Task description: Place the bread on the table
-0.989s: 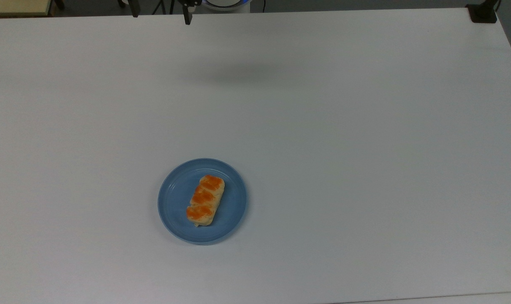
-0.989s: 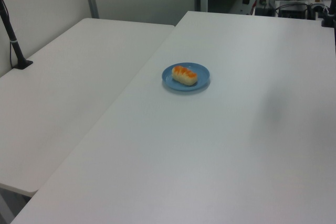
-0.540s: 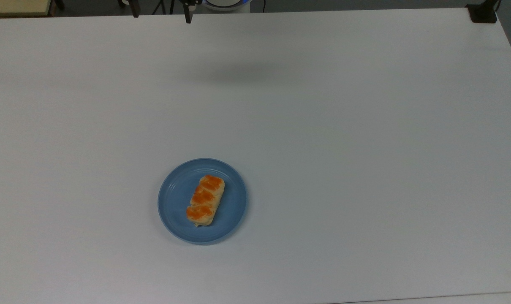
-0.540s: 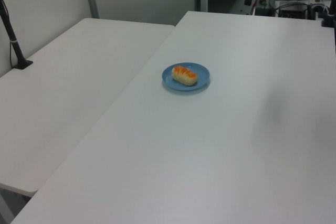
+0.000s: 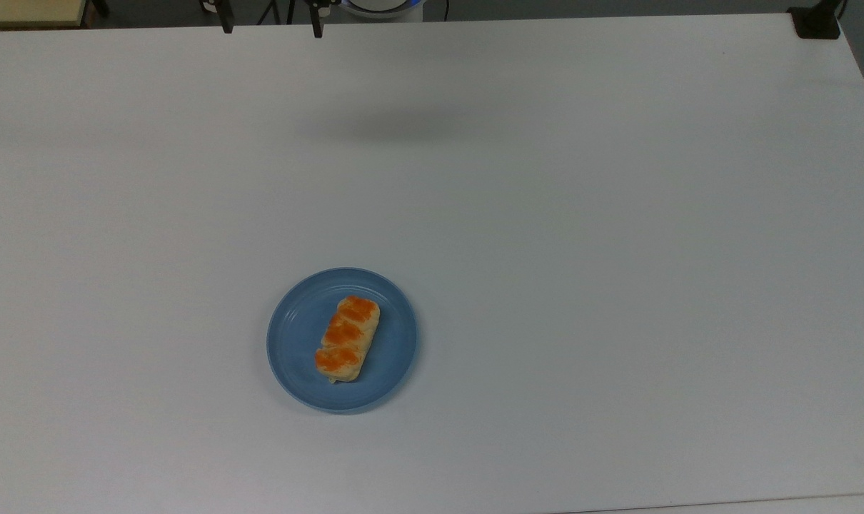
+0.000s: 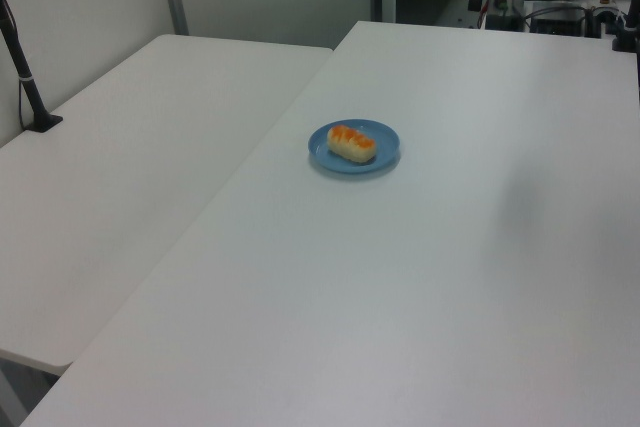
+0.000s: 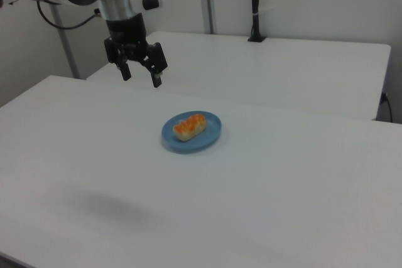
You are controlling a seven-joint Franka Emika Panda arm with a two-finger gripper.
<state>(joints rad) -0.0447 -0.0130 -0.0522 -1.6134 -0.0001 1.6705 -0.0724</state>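
**Bread on its plate, my hand high and empty**

White and matte, the large flat rectangular tabletop (image 5: 618, 250) runs nearly edge to edge under me, with a second white table (image 6: 130, 177) butted against it on the left view's left. Near the middle of my table sits one round blue plate (image 5: 289, 343), and on it lies the small oblong pale-beige bread (image 5: 347, 338) with three orange-browned lumps on top. It lies on the plate's centre, long axis slanted in the top view, touching nothing but the plate. I read that as the starting arrangement: the bread is raised on the dish so that I must lift it clear of the rim before setting it on bare table.

My black two-finger gripper (image 7: 141, 73) hangs in the air well apart from the plate, up and to the right view's left of it. Its fingers are spread wide with nothing between them, pointing down. I judge that posture suits an approach from above, wide enough to straddle the bun across its short side.

Counting: one bread, one plate, one gripper, two tables, and two dark upright posts, one clamped to the far table (image 7: 254, 4) and one at the left view's right edge. Bare table lies all round the plate, so any spot beside it would serve.
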